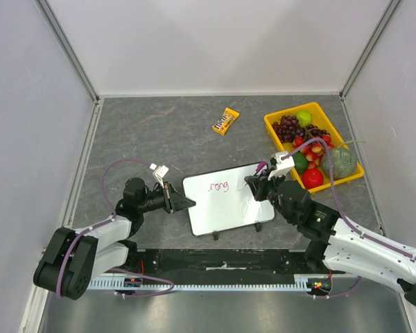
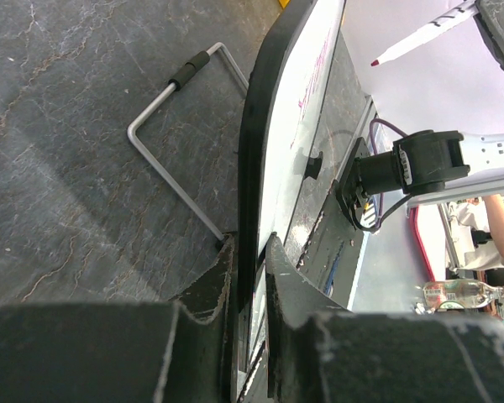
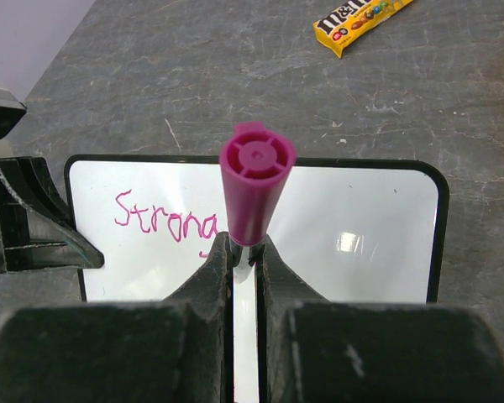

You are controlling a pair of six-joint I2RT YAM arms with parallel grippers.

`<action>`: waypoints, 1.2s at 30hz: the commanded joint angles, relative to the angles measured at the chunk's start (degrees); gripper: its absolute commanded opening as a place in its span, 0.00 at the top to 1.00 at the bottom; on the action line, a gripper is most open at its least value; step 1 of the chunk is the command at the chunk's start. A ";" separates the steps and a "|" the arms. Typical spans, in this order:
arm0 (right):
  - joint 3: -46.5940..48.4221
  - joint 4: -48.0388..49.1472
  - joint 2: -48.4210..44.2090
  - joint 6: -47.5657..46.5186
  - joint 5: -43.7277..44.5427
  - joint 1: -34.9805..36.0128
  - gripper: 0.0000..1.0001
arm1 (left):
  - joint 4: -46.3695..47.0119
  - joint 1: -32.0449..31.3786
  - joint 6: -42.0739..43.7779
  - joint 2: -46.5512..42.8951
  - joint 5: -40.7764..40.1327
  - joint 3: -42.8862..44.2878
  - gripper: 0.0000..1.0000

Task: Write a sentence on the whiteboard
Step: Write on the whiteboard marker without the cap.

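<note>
The left gripper [image 1: 186,202] pinches the left edge of the small white black-rimmed whiteboard [image 1: 229,207], which bears pink handwriting [image 3: 165,218] reading "Strong", while the right gripper [image 3: 244,248] clamps a magenta plastic marker [image 3: 254,191] near its right edge.

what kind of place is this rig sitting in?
Likely a robotics lab test cell: white panel walls on metal framing enclose a grey tabletop, two arms are bolted at its near edge, with props like a yellow tray of fruit and a candy packet.

The whiteboard [image 1: 229,201] is glossy, the table [image 1: 159,132] matt and stone-patterned, the marker [image 3: 254,189] smooth plastic.
</note>
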 commanded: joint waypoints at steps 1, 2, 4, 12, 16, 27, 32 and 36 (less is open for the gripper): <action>3.71 1.78 1.95 -2.28 3.07 -0.16 1.00 | -2.61 0.29 2.51 1.84 -2.92 -0.50 0.98; 3.97 3.61 2.47 -2.37 3.50 -0.16 1.00 | -2.44 0.21 2.42 2.10 -2.83 -0.41 0.98; 4.15 5.11 3.35 -2.63 4.91 -0.16 1.00 | -2.52 0.21 2.51 2.19 -2.74 -0.41 0.98; 6.17 9.86 8.45 -5.44 7.73 -0.16 1.00 | -2.43 0.21 2.51 1.84 -2.83 -0.50 0.98; 6.61 10.74 10.56 -5.88 8.78 -0.16 1.00 | -2.70 0.21 2.51 1.31 -2.92 -0.59 0.98; 6.35 11.80 13.20 -6.06 10.63 -0.42 1.00 | -2.78 0.21 2.51 1.58 -3.01 -0.59 0.98; 6.26 11.97 14.60 -5.89 10.45 -0.60 1.00 | -2.78 0.21 2.51 1.58 -3.01 -0.59 0.98; 6.00 12.06 15.49 -5.36 10.10 -0.69 1.00 | -2.78 0.21 2.51 1.49 -2.92 -0.59 0.98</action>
